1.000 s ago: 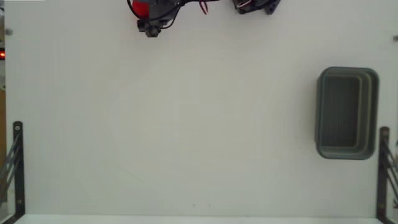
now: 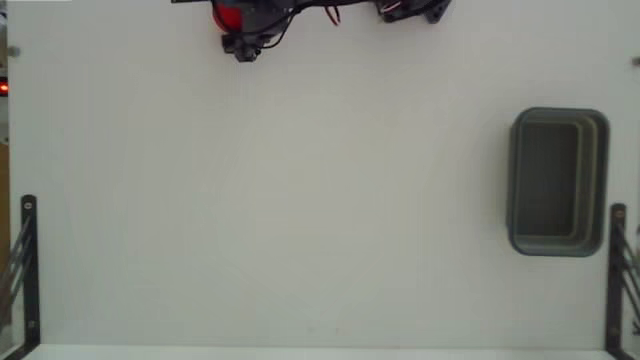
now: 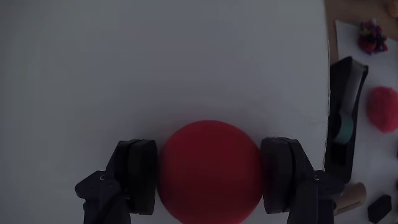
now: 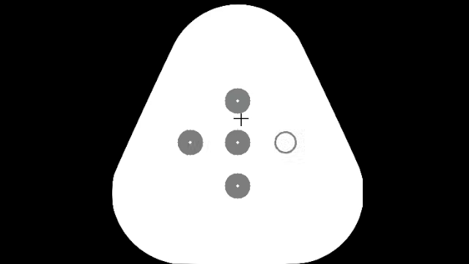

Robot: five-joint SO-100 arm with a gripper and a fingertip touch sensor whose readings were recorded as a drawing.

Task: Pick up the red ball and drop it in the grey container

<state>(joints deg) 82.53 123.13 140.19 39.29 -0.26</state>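
Note:
The red ball (image 3: 209, 171) fills the lower middle of the wrist view, pressed between the two black fingers (image 3: 138, 174) of my gripper (image 3: 209, 175), which is shut on it above the white table. In the fixed view only a sliver of the red ball (image 2: 226, 17) shows at the top edge, left of centre, inside the gripper (image 2: 238, 28). The grey container (image 2: 556, 182) stands far off at the right side of the fixed view, open side up with nothing in it.
Black metal brackets stand at the lower left (image 2: 28, 270) and lower right (image 2: 617, 275) table corners in the fixed view. In the wrist view a black tape dispenser (image 3: 345, 106), a pink knobbly ball (image 3: 384, 108) and small clutter lie beyond the table's right edge.
The gripper with the ball has hardly moved in the fixed view; the container has not moved.

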